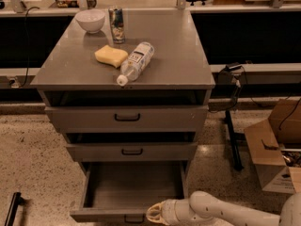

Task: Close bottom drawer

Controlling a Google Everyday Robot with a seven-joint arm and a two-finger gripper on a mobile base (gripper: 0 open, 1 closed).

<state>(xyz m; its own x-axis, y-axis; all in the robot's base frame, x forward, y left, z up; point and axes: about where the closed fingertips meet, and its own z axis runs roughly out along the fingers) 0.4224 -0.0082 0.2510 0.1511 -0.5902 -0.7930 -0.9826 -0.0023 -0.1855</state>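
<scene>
The bottom drawer (134, 187) of the grey cabinet is pulled far out, and its inside looks empty. Its shallow front panel (101, 216) with a small black handle (133, 219) sits at the lower edge of the view. My gripper (154, 213) is at the front panel, just right of the handle, touching or nearly touching the panel's top edge. The white arm (221, 210) comes in from the lower right. The middle drawer (131, 151) and the top drawer (127, 118) above it are pushed in.
On the cabinet top (183, 51) lie a white bowl (90, 20), a can (116, 24), a yellow sponge (111, 55) and a plastic bottle on its side (135, 62). Cardboard boxes (277, 145) and a black stand (232, 126) are at the right on the speckled floor.
</scene>
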